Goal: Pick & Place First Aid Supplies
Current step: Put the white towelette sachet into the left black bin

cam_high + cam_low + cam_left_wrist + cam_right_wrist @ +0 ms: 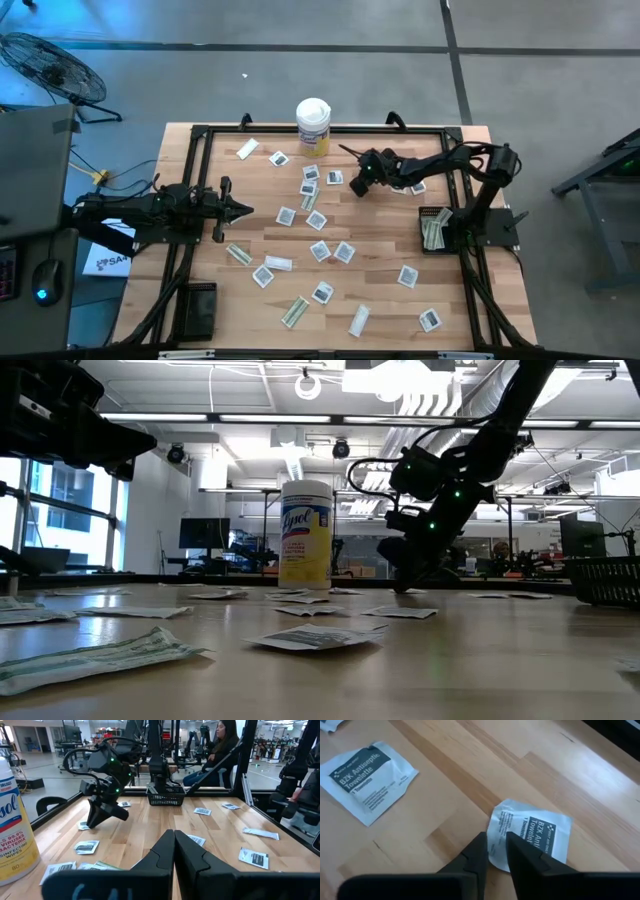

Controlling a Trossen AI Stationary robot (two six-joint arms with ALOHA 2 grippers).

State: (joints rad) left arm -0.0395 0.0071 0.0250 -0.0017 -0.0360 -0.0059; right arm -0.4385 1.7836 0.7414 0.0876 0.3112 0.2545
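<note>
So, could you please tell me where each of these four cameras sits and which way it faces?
High view: overhead, looking straight down on the table; both arms show, the right gripper over the sachets.
Low view: at table-top height, looking level across at the canister; the right arm shows.
Left wrist view: on the left arm, past the shut left gripper toward the basket.
Right wrist view: on the right arm, looking down; the right gripper is closing on a sachet.
Shared: the high and low views both show the canister.

Overhead, table-level and two wrist cameras, all sharing the table (380, 290).
</note>
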